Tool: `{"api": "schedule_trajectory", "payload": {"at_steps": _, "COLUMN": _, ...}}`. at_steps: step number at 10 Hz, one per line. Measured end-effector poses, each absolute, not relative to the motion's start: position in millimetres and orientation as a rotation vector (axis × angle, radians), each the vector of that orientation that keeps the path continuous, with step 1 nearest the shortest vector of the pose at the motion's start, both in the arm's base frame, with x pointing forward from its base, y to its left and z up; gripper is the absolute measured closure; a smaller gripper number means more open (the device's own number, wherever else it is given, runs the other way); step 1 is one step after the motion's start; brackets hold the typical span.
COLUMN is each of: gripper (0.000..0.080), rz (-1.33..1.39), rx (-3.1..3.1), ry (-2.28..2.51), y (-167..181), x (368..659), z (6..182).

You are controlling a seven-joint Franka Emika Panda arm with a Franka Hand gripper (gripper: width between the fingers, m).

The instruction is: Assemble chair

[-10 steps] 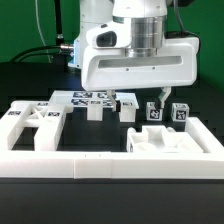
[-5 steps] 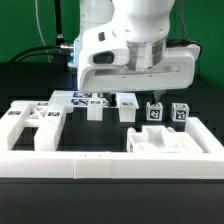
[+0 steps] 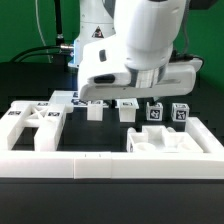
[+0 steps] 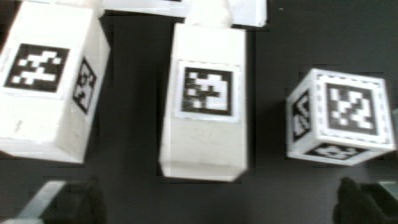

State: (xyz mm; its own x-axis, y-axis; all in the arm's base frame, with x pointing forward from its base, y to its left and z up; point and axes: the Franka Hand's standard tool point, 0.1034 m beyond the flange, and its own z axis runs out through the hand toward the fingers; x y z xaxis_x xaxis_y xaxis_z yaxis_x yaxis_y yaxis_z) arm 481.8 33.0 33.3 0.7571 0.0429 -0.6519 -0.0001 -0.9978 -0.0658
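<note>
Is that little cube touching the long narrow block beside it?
Apart. The wrist view shows dark table between the cube and the narrow block.

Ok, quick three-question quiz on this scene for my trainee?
1. True or false: the pincer holds a chair piece.
2. How many square tags show in the wrist view?
3. In the exterior view, the white rail lies: A) farthest from the camera; B) nearest the camera, in front of the chair pieces; C) upright on end.
Key: 1 false, open and empty; 2 six; 3 B.
</note>
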Motion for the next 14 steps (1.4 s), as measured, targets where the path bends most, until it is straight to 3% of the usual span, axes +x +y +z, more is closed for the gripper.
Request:
{"api": "schedule_trajectory", "payload": {"at_steps": 5, "gripper": 0.0151, "rz": 1.131, "rx": -2.874, "ry": -0.003, "y": 28.5, "x": 474.1, "z": 30.9}}
{"api": "schedule_trajectory", "payload": {"at_steps": 9, "gripper": 0.0151, "rz": 1.491, "rx": -2.696, "ry": -0.026, "y": 31.2, "x": 464.5, "z": 29.6}}
{"api": "schedule_trajectory", "payload": {"at_steps": 14, "gripper": 0.0151, "rz": 1.479, "rx": -2.709, "ry": -0.036, "y": 35.5, "x": 459.6, "z": 17.8}}
